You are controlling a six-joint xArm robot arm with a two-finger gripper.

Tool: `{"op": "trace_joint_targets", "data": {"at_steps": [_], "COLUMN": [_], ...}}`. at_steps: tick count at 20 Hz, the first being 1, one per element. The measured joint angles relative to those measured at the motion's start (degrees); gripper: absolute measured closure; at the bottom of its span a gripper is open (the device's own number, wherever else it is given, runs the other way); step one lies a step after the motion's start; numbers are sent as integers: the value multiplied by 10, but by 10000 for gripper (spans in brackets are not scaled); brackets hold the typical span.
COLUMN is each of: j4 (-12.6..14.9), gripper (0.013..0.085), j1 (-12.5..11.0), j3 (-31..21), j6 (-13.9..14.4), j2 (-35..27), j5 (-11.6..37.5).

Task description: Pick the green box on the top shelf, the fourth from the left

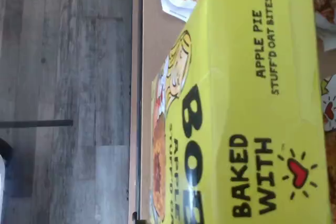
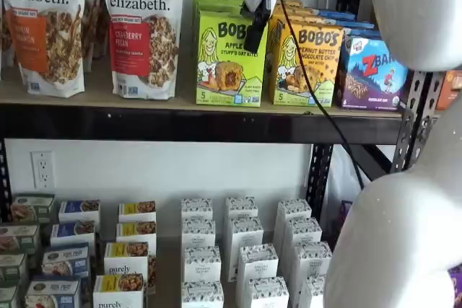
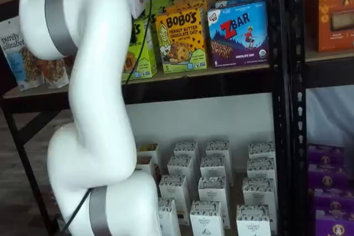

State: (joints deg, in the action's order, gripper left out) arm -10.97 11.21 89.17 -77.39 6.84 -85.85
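Lime-green carton, the green box point(image 2: 229, 60), stands on the top shelf point(image 2: 180, 123) directly behind my gripper point(image 2: 255, 36); one black finger hangs across its upper right front, so I cannot tell whether the jaws are parted. From the wrist I read "APPLE PIE STUFF'D OAT BITES" and "BAKED WITH". Right of the finger: yellow-orange Bobo's peanut butter box point(image 2: 306, 64), then ZBar box point(image 2: 373, 72). Tan board, grey plank floor point(image 1: 63, 103) below.

My wrist cam sits v. close above the green box point(image 1: 247, 103), pic turned sideways, floor beyond. Both shelf views face the racks from the front, one straight-on, one from an angle; both share the top shelf point(image 2: 195, 124) point(image 3: 210, 78).
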Motion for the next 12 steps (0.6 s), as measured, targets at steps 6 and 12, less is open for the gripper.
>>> {"op": "trace_joint_targets", "data": {"at_steps": [6,12], "j4": [-1,-4], "gripper": [210,330], "j1": [-1,-2], "j3": [-3,-1], "j6": [-1,-1], "j2": [1,1], "j5": [0,-2]}}
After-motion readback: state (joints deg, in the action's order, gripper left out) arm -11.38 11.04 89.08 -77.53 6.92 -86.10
